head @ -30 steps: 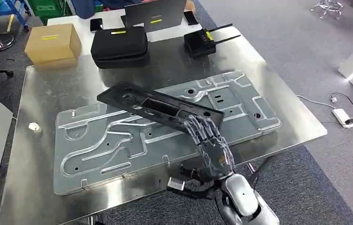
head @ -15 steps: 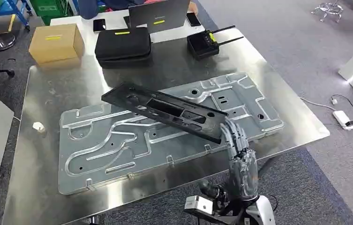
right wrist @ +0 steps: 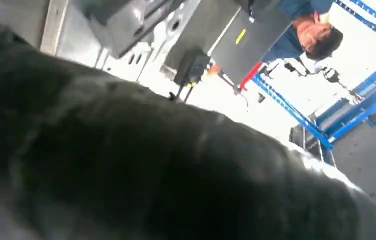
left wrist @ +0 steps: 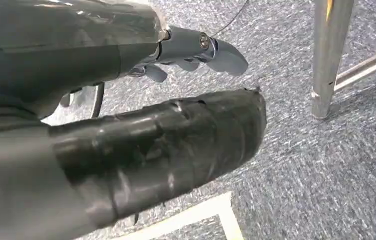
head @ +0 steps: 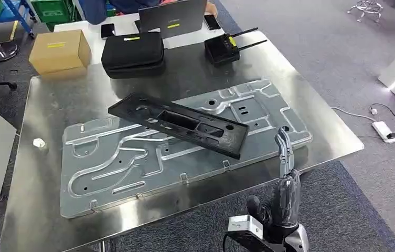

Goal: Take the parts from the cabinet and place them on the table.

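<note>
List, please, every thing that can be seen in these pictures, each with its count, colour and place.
black plastic part: one, black, lying across the metal panel
metal panel: one, silver, flat on the table
table: one, steel
cardboard box: one, brown, far left corner
black case: one, black, beside the box
radio unit: one, black with antennas, far edge
laptop: one, dark grey, behind the case
white adapter: one, floor, right
right hand: fingers straight, holding nothing, near table edge
left hand: over carpet

Right hand (head: 285, 173) upright, fingers straight, empty; left hand (left wrist: 195, 50) loosely curled.
</note>
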`<state>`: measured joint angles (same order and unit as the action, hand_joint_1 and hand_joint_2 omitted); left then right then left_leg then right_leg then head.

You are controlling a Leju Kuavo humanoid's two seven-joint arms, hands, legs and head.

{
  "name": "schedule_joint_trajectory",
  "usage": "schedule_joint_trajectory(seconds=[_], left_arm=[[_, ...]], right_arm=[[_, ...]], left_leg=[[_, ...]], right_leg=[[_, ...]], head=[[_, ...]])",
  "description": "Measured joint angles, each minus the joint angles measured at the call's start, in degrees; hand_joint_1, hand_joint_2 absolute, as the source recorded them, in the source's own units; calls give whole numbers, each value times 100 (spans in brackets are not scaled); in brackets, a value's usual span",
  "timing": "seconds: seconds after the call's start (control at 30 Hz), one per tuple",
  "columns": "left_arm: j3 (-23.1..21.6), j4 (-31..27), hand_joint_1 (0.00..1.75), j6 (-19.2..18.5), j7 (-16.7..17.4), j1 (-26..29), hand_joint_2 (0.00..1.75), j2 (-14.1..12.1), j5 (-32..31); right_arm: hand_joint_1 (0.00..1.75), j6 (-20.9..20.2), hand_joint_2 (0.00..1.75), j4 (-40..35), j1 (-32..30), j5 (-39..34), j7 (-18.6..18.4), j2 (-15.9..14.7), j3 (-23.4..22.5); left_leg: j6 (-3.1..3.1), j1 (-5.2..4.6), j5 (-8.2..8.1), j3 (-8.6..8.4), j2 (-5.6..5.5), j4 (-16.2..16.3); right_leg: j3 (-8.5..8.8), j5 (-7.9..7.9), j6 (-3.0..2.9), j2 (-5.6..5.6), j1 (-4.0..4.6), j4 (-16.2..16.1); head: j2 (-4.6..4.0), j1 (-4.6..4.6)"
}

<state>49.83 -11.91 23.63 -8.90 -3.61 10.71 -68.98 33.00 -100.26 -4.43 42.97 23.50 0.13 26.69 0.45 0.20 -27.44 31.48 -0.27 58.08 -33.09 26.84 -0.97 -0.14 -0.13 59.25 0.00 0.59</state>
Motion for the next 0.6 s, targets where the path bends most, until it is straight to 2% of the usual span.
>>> schedule_joint_trajectory(seconds=[0.07,0.1,0.13,0.17,0.2,0.23,0.33,0.4,0.43,0.47,0.5,0.53,0.6], left_arm=[[48,0,0,0,15,10,0,0,2],[74,0,0,0,17,16,0,11,11],[87,0,0,11,31,13,0,20,28],[92,0,0,15,31,8,0,20,37],[100,0,0,17,33,5,0,20,42],[107,0,0,17,33,7,0,22,42],[107,0,0,17,33,7,0,22,42],[114,0,0,17,33,8,0,24,42],[127,0,0,17,42,16,0,24,46],[135,0,0,17,46,20,0,24,50],[192,0,0,17,48,16,0,31,52],[210,0,0,17,48,11,0,31,52],[219,0,0,20,48,12,0,28,52]], right_arm=[[0,-17,0,-9,-47,-39,31,50,-57],[0,-19,0,-26,-71,-72,55,70,-96],[0,-22,0,-35,-106,-105,83,87,-137],[0,-24,0,-48,-127,-118,109,105,-175],[0,-26,0,-48,-147,-155,142,122,-227],[0,-24,0,-48,-171,-177,151,133,-256],[0,-24,0,-48,-171,-177,151,133,-256],[0,-24,0,-48,-181,-186,155,140,-267],[0,-24,0,-46,-223,-240,157,168,-338],[0,-24,0,-46,-241,-264,157,183,-369],[0,-22,0,-48,-250,-286,157,234,-446],[0,-22,0,-48,-257,-288,157,249,-452],[0,-24,0,-57,-266,-290,162,266,-470]], left_leg=[[42,-7,25,10,-7,3],[111,38,85,-2,6,-70],[153,43,119,4,25,-90],[186,48,138,32,26,-91],[203,46,152,61,27,-90],[207,42,166,82,29,-89],[207,42,166,82,29,-89],[204,41,172,91,30,-87],[195,40,193,138,30,-74],[185,41,205,164,30,-60],[139,43,236,221,25,7],[94,1,242,241,20,32],[25,13,286,257,23,11]], right_leg=[[7,-33,52,0,-12,-21],[-1,-18,82,7,9,-6],[-38,118,112,16,-18,105],[-143,353,138,15,-24,380],[-328,633,167,14,-40,828],[-462,801,187,15,-49,1162],[-462,801,187,15,-49,1162],[-512,858,194,15,-53,1289],[-658,985,214,14,-62,1692],[-609,915,216,14,-66,1653],[336,278,157,16,-72,34],[337,303,143,13,-18,-34],[287,256,86,21,-5,-28]], head=[[0,0],[0,0],[0,2],[0,11],[0,9],[0,9],[0,9],[0,7],[0,7],[0,9],[0,9],[0,6],[0,4]])
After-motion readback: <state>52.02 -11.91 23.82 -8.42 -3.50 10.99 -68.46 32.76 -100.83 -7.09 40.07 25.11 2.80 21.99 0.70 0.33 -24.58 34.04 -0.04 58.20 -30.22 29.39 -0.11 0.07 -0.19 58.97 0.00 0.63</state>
